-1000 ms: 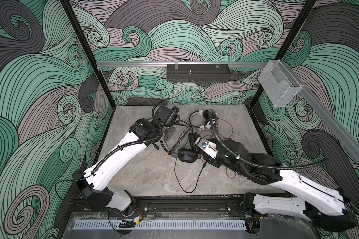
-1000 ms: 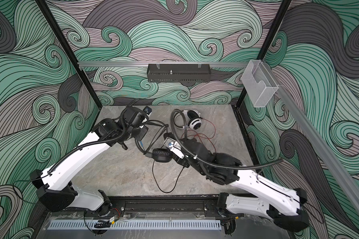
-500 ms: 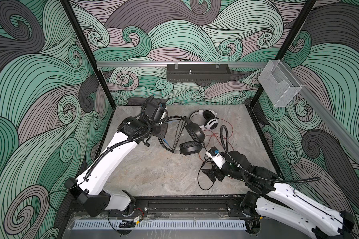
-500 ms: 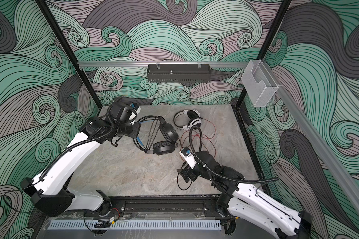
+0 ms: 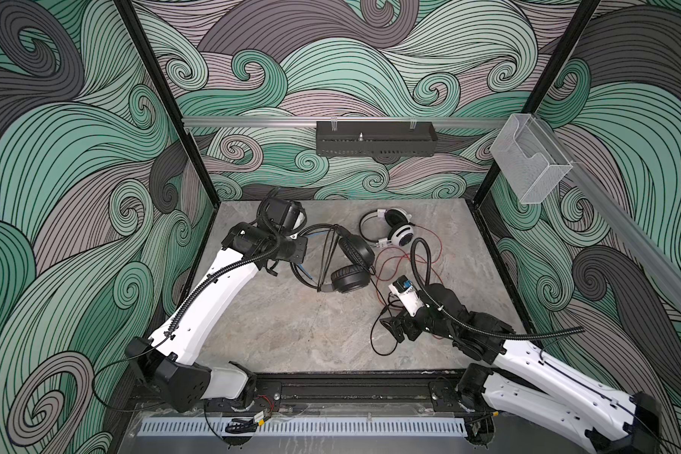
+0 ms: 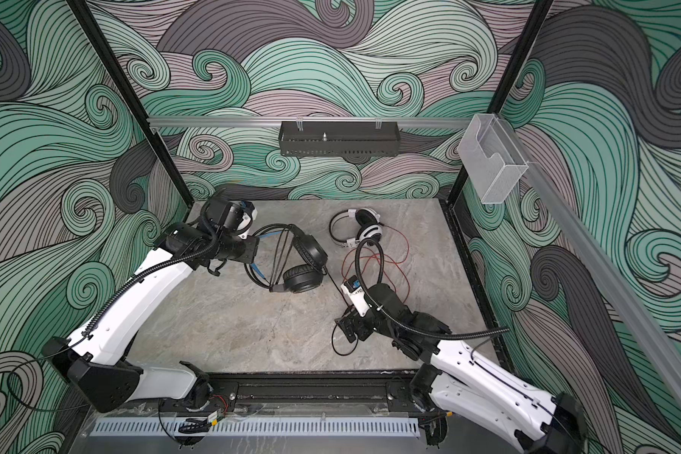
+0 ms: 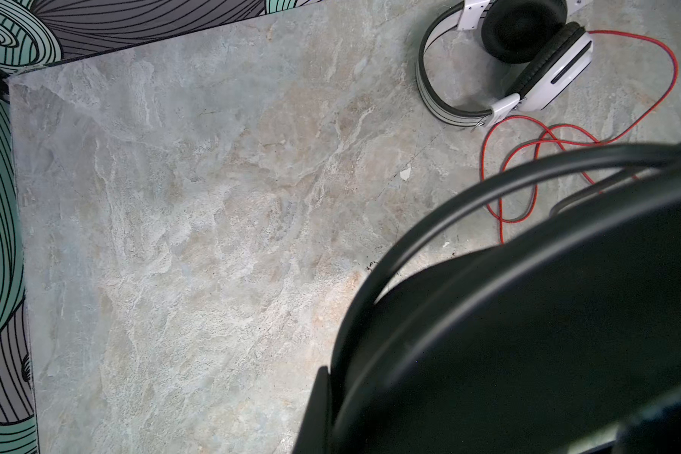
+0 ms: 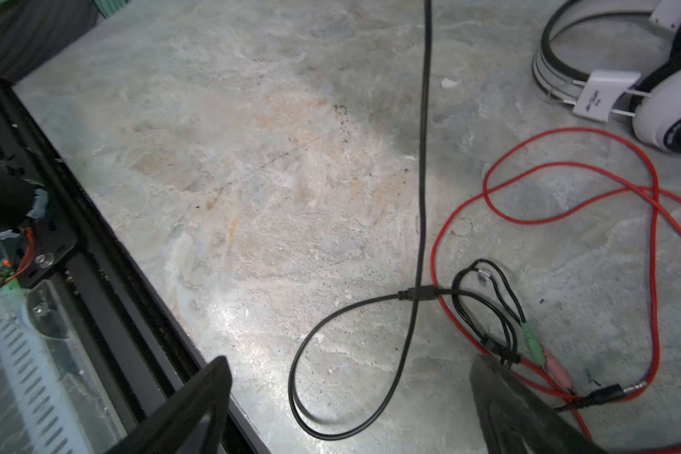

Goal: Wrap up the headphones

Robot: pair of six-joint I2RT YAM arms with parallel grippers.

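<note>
The black headphones (image 5: 350, 271) (image 6: 303, 271) hang tilted left of the table's middle, and strands of their black cable (image 5: 326, 255) cross the headband. My left gripper (image 5: 300, 251) (image 6: 255, 251) is shut on that headband; the black headphones (image 7: 527, 334) fill the lower right of the left wrist view. From there the black cable (image 8: 421, 196) runs to a loop on the table between the open fingers of my right gripper (image 8: 348, 359) (image 5: 396, 328) (image 6: 348, 328), which holds nothing. The white-and-black headphones (image 5: 396, 234) (image 6: 362, 232) (image 7: 527, 59) lie at the back with their red cable (image 5: 409, 263) (image 8: 653, 236) loose.
The cable ends with green and pink plugs (image 8: 537, 348) lie beside my right finger. A black tray (image 5: 374, 143) hangs on the back wall and a clear bin (image 5: 527, 157) on the right rail. The black front rail (image 5: 350, 387) edges the stone table (image 5: 291, 334).
My left gripper carried the black headphones a little left. My right gripper opened, left the headphones and came down and slightly toward the front, over the cable loop.
</note>
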